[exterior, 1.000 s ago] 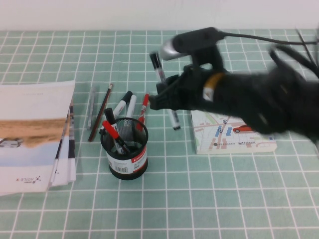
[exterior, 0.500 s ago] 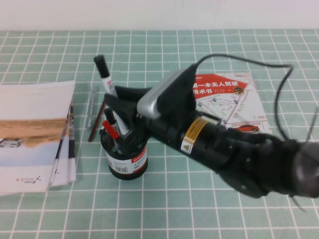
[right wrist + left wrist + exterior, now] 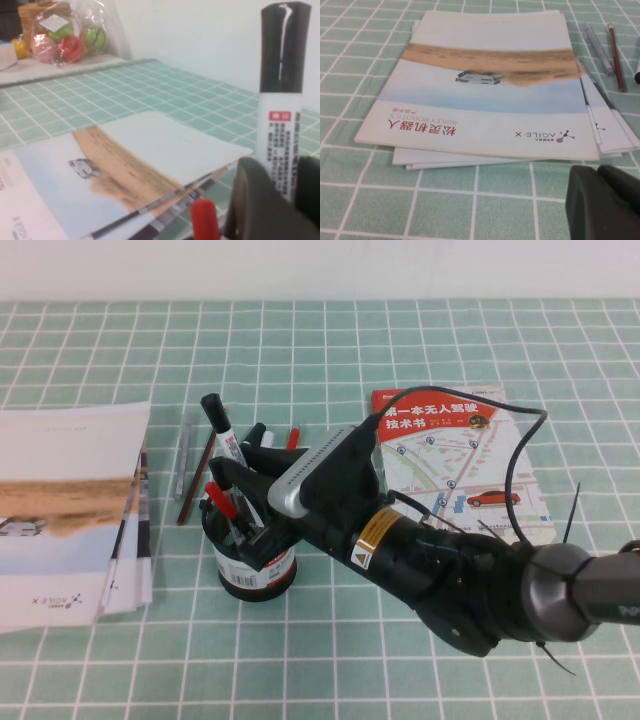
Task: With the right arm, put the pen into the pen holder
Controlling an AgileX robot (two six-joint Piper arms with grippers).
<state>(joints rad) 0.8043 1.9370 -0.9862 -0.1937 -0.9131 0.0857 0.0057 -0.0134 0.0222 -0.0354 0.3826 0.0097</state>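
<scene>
Green grid-pattern tablecloth against a white wall, desk clutter spread across it. Right gripper sits directly over the pen holder, clamped on the pen; the pen stands nearly upright, black cap end up, lower end hidden behind the fingers and apparently at or just inside the holder's rim. Right wrist view shows the pen barrel pinched between dark fingers, a red-capped marker below. Holder already has a red-capped and a black-capped marker in it. More markers and a pencil lie on the cloth behind the holder. Map leaflet to the right, brochure stack on the left. Left gripper is parked low beside the brochure stack; cannot tell how its fingers stand. The pen looks light, stiff, with smooth slippery plastic; mid-barrel grip suits it, fairly firm. Likely needs a gentle drop, as the crowded light mesh cup could tip or block entry
</scene>
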